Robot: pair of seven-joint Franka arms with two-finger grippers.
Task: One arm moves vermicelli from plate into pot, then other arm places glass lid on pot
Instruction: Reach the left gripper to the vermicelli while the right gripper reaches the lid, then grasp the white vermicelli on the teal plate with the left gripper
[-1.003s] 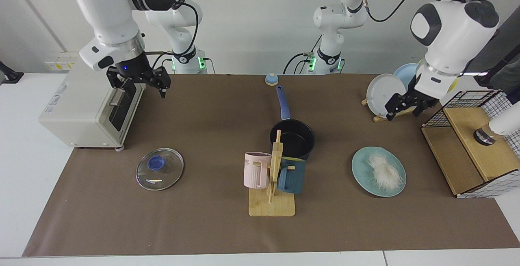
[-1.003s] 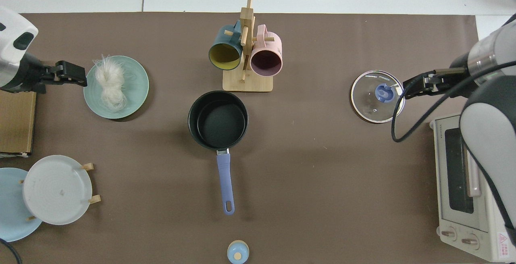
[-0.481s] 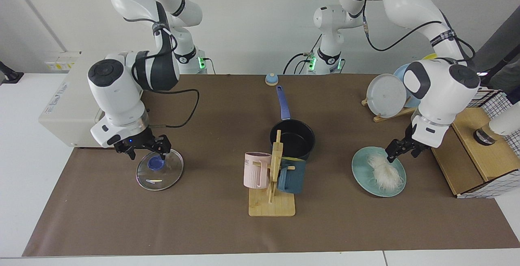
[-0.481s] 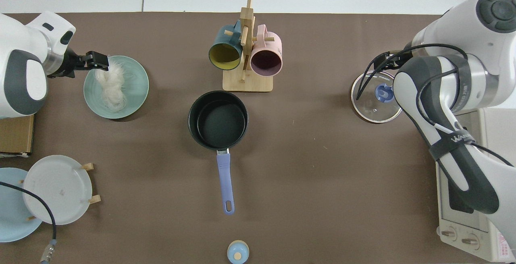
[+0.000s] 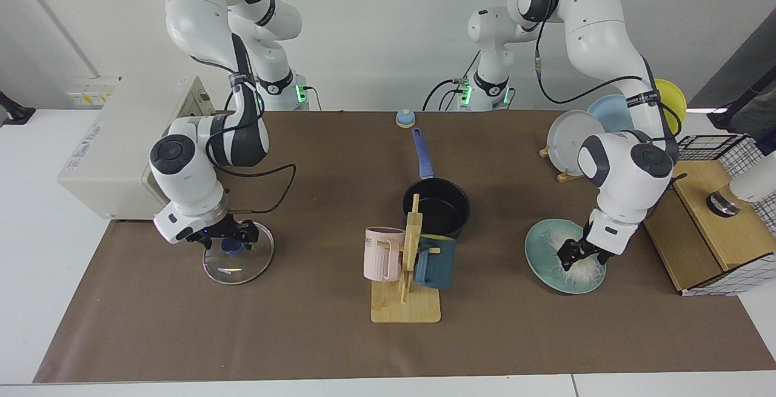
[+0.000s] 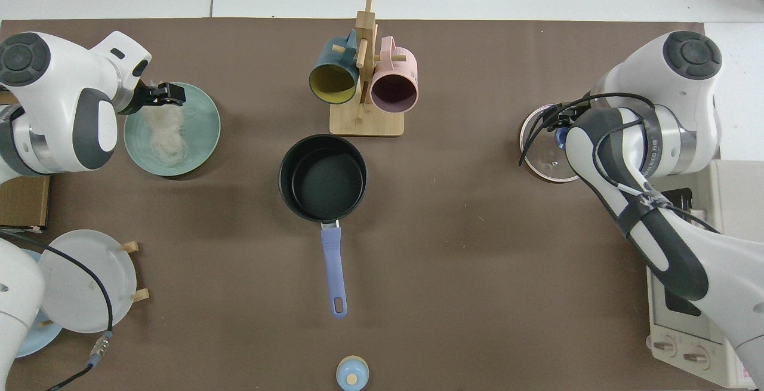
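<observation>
The vermicelli (image 5: 583,270) (image 6: 162,139) lies on the teal plate (image 5: 541,251) (image 6: 202,134). My left gripper (image 5: 580,254) (image 6: 164,94) is down over the tangle, open, with a finger on either side of the strands. The black pot (image 5: 436,206) (image 6: 323,178) sits mid-table with nothing in it, its blue handle pointing toward the arm bases. The glass lid (image 5: 239,263) (image 6: 540,161) lies flat on the mat. My right gripper (image 5: 227,240) is lowered over the lid's blue knob (image 5: 229,246), open, a finger on each side. In the top view the arm hides that gripper.
A wooden mug rack (image 5: 406,306) with a pink mug (image 5: 382,254) and a dark blue mug (image 5: 435,266) stands in front of the pot. A toaster oven (image 5: 115,154) is behind the lid. Upright plates (image 5: 573,136) and a wooden box (image 5: 709,221) flank the teal plate.
Both arms have come down from high up. The left gripper dropped onto the vermicelli on the plate; the right gripper lowered to the lid's knob.
</observation>
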